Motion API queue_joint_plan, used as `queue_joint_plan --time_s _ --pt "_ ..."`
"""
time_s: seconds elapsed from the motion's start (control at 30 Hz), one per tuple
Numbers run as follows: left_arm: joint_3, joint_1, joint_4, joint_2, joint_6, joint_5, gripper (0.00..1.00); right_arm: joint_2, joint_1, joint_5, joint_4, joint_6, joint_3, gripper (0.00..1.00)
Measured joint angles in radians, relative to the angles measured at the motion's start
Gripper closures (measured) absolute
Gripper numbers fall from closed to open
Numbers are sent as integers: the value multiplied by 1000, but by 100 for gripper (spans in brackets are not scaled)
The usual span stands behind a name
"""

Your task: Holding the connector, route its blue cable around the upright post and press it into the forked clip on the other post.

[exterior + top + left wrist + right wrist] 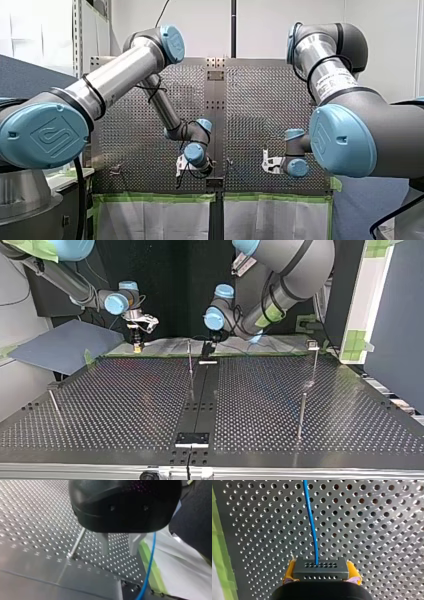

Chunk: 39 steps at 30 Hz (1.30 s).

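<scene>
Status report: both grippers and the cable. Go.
My right gripper shut on connector. My left gripper open, empty. Its blue cable passes beside left gripper. One upright post ahead of left gripper, cable clear of it.

Blue cable (311, 525), dark grey connector (320, 572)

Holds a dark grey rectangular connector block (320, 567) squarely between the two yellow pads (290, 571) of the right hand (321, 576), one pad pressed against each short side. Shows two rows of small holes across the block's face. Feeds a thin blue cable (311, 522) out of the farther row, near its middle, then runs it ahead of the hand with a slight bend, over the perforated silver metal table (374, 530). Borders the table on one side with a strip of green tape (219, 555).
</scene>
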Motion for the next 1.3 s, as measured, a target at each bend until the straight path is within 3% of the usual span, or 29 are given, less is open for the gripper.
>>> queue_joint_plan --time_s 0.07,0.1,0.17,0.2,0.23,0.27,0.9,1.17,1.3 --pt "23 0 3 -22 2 -2 31 7 0 0 3 -1 -4 100" --pt "34 0 9 -35 2 -2 31 10 0 0 4 -2 -6 100" --pt "47 1 20 -53 2 -1 17 16 0 0 6 -3 -10 100" --pt "52 1 24 -60 3 0 17 18 0 0 6 -3 -12 100" --pt "57 2 27 -67 3 3 4 21 0 0 7 -4 -14 100" --pt "60 2 28 -71 3 5 0 22 0 -1 7 -4 -15 100" --pt "70 5 21 -78 9 -7 0 26 6 -3 11 -7 -19 100" --pt "67 -1 -20 -70 43 -63 0 26 11 -2 28 -12 -19 100" --pt "48 -8 -28 -47 72 -92 0 26 15 -1 52 -27 -18 100"
